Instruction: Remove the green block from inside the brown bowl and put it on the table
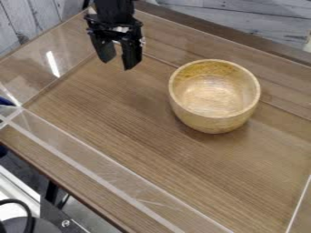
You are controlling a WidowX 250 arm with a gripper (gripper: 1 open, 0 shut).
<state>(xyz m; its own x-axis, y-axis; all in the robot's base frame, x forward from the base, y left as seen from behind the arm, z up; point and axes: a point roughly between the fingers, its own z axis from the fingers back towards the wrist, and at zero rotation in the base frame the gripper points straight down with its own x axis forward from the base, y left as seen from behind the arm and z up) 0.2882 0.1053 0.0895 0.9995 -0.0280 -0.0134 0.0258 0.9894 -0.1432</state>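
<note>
1. Camera view, right of centre: the brown bowl point(214, 96) stands upright on the wood-grain desk point(134, 150), its opening facing up. Its pale inner wall and base are in sight, and the green block cannot be made out anywhere.
2. Camera view, upper left: the black claw point(116, 62) hangs over the desk, well apart from the bowl, pointing down. Its two fingers stand apart, with nothing that I can see between them, though the view is small and rather coarse.
</note>
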